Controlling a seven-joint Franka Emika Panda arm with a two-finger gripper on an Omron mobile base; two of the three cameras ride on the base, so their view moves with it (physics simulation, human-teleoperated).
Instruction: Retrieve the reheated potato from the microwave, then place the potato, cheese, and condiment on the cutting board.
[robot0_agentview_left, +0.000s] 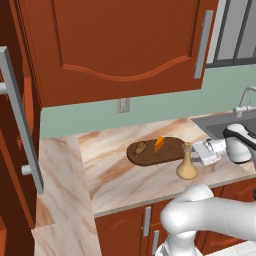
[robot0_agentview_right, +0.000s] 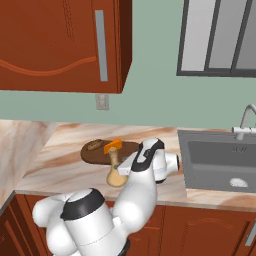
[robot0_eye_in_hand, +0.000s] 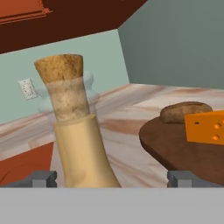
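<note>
Gripper (robot0_eye_in_hand: 111, 178) jaws apart, level with the condiment (robot0_eye_in_hand: 78, 144), whose neck stands between the fingertips, ungripped; likely lining up a side grasp. Beyond it, cutting board (robot0_agentview_left: 167, 154) already carries potato (robot0_agentview_left: 141, 147) and cheese (robot0_agentview_left: 159, 144). Left base view shows the bottle standing on the bench (robot0_agentview_left: 115, 177), just off the board; hand view hides its base.
</note>
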